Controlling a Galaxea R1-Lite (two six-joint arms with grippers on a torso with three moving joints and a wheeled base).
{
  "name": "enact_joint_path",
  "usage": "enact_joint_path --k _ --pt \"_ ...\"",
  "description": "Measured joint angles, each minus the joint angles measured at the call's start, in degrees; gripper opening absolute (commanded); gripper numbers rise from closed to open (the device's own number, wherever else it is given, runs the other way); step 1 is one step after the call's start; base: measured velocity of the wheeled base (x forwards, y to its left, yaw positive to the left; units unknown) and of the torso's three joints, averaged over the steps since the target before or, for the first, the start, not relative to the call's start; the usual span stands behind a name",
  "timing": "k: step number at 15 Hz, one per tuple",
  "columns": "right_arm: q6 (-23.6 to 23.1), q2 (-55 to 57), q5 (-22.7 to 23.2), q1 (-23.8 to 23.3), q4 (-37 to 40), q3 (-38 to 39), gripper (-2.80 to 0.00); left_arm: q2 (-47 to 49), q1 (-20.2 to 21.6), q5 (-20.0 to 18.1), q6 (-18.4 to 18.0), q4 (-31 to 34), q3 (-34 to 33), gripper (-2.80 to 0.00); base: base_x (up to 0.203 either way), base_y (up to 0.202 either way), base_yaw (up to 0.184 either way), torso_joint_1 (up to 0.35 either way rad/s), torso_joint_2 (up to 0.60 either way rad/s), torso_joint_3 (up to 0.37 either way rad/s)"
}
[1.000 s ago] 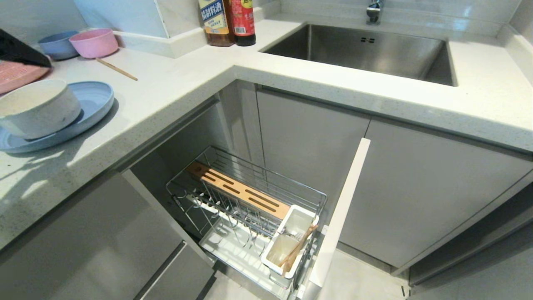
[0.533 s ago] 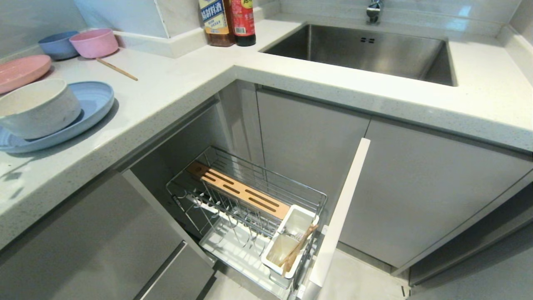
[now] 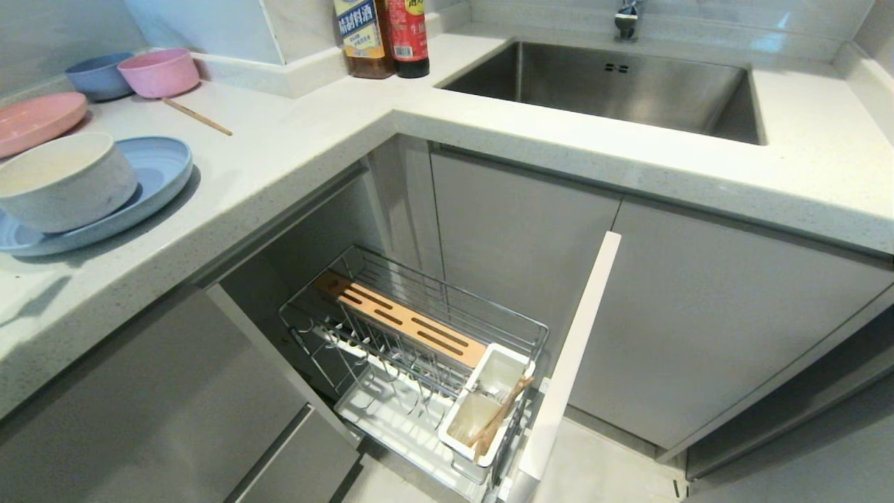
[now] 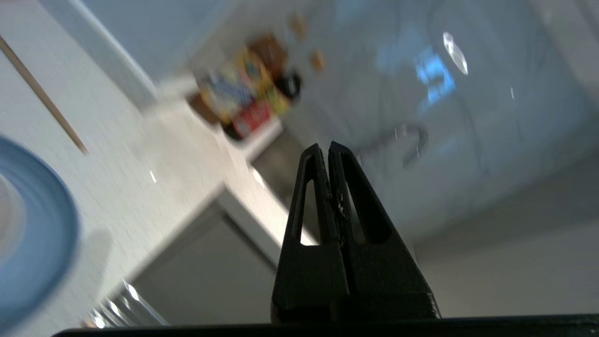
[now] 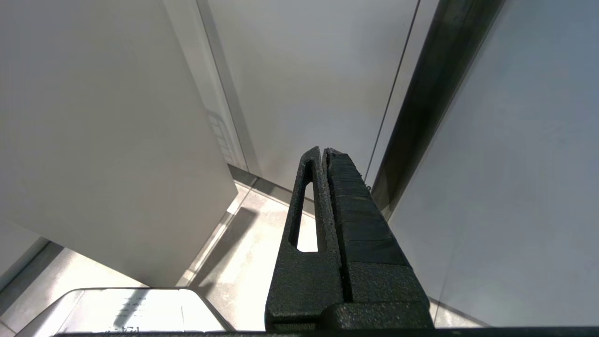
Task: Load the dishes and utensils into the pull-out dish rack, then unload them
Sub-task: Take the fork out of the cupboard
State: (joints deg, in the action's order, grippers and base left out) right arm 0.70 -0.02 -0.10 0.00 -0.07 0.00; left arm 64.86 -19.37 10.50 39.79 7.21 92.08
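Cream bowl (image 3: 63, 180) on blue plate (image 3: 157, 171); chopsticks (image 3: 497, 419) in utensil cup (image 3: 482, 412). Only in wrist views: left gripper (image 4: 327, 150) and right gripper (image 5: 323, 152), both pressed closed, empty.

Chrome wire rack (image 3: 419, 328) with wooden strip (image 3: 398, 318), white plastic cup (image 3: 482, 409); matte bowl (image 3: 63, 180); brushed-steel sink (image 3: 614, 87).

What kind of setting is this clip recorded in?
A home-style kitchen, most likely: a steel sink set in a pale countertop, sauce bottles by the wall, and a pull-out dish rack open under the counter.
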Motion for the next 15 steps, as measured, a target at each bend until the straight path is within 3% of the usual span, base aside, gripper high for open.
enact_joint_path --k 3,7,9,12,15 --pt "0.0 0.0 0.0 0.0 0.0 0.0 -2.8 4.65 -10.59 1.2 0.13 5.44 -2.1 -2.8 0.0 0.0 0.0 0.0 0.0 0.0" --pt "0.0 0.0 0.0 0.0 0.0 0.0 -2.8 13.89 -18.78 7.78 1.61 15.88 -3.21 -2.8 0.0 0.0 0.0 0.0 0.0 0.0" --pt "0.0 0.0 0.0 0.0 0.0 0.0 -2.8 18.52 -21.61 11.82 6.1 16.97 -4.24 -2.8 0.0 0.0 0.0 0.0 0.0 0.0" --pt "-0.02 0.0 0.01 0.0 0.0 0.0 -2.8 24.61 -27.57 13.35 14.84 16.91 -5.64 -2.8 0.0 0.0 0.0 0.0 0.0 0.0" --pt "0.0 0.0 0.0 0.0 0.0 0.0 -2.8 29.6 -33.41 16.62 19.88 13.54 -9.13 -2.8 0.0 0.0 0.0 0.0 0.0 0.0"
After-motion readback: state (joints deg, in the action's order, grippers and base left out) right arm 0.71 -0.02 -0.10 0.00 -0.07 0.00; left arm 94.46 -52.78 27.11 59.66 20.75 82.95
